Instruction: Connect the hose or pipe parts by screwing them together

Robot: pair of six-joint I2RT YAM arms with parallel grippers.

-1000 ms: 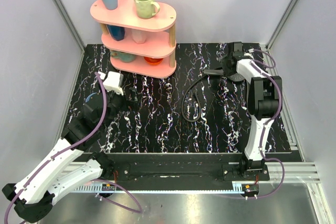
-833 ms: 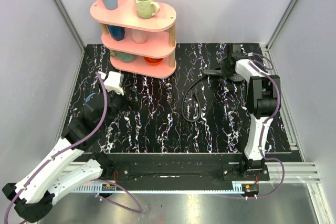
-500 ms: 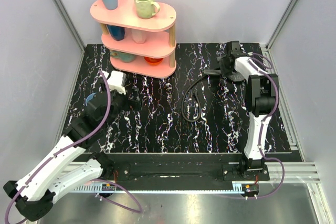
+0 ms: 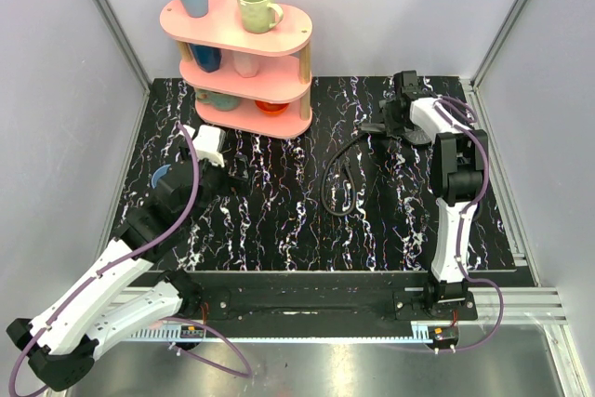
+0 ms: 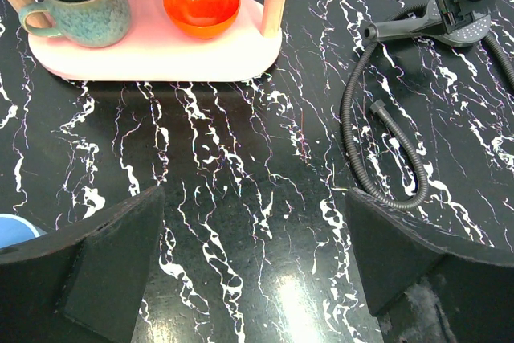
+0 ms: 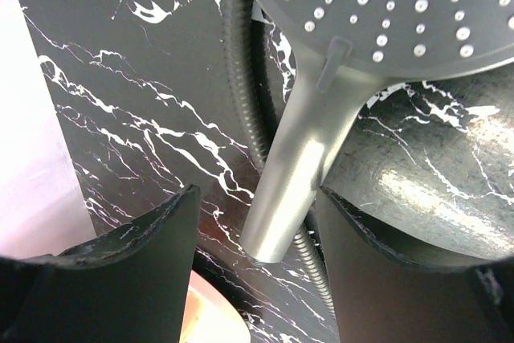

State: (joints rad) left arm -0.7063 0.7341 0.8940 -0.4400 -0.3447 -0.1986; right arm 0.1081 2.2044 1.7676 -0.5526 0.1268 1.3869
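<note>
The shower head point(image 6: 385, 6) shows its round grey perforated face, and its handle point(image 6: 301, 158) runs down between the fingers of my right gripper point(image 6: 259, 191). The right finger point(image 6: 377, 263) lies against the handle, while a gap shows on the left side, so the jaws stand open around it. The black hose point(image 6: 241, 78) passes under the handle. From above, my right gripper point(image 4: 400, 113) is at the back right over the shower head point(image 4: 374, 125), and the hose point(image 4: 327, 183) loops toward the middle. My left gripper point(image 4: 237, 174) hovers wide open and empty, well left of the hose point(image 5: 353, 142).
A pink three-tier shelf point(image 4: 246, 53) with cups stands at the back left; its lowest tier point(image 5: 144, 54) carries an orange bowl point(image 5: 201, 7) and a teal mug point(image 5: 80, 14). A blue object point(image 4: 163, 174) lies beside the left arm. Walls enclose the table.
My right gripper has shifted a little to the left along the shower head's handle. The left arm has edged slightly forward. The hose has not moved.
</note>
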